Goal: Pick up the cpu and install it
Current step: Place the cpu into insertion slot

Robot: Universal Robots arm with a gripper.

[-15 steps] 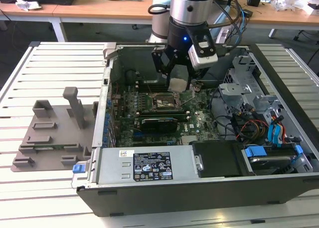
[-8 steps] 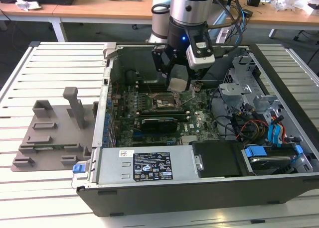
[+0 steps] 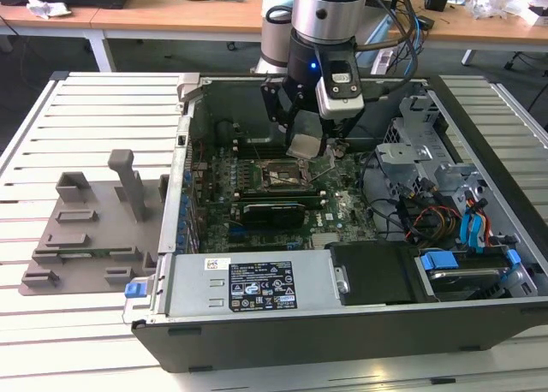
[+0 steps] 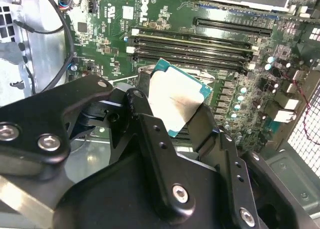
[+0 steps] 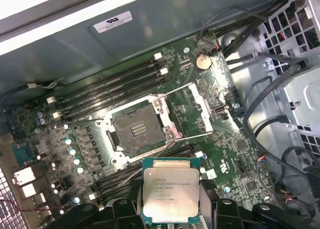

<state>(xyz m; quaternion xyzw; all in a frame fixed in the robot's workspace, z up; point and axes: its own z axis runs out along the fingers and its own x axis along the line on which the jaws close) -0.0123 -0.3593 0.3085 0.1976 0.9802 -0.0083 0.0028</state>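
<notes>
The cpu (image 3: 306, 145) is a flat square chip with a silver top and a thin green edge. It hangs tilted over the motherboard inside the open computer case. My gripper (image 3: 305, 138) is shut on the cpu, one black finger on each of two opposite edges. The second wrist view shows the cpu (image 4: 176, 98) between the fingers (image 4: 141, 120), above the memory slots. In the first wrist view the cpu (image 5: 169, 193) sits just short of the open black socket (image 5: 136, 129), whose metal frame (image 5: 194, 109) is flipped up beside it. The socket (image 3: 279, 176) lies slightly below and to the exterior view's left of the chip.
A grey plastic tray (image 3: 86, 231) lies on the slatted table (image 3: 103, 109) at the exterior view's left. The case walls (image 3: 257, 315) ring the board. A drive cage (image 3: 428, 144) and loose cables (image 3: 428, 216) crowd the exterior view's right. A black expansion card (image 3: 274, 212) lies near the socket.
</notes>
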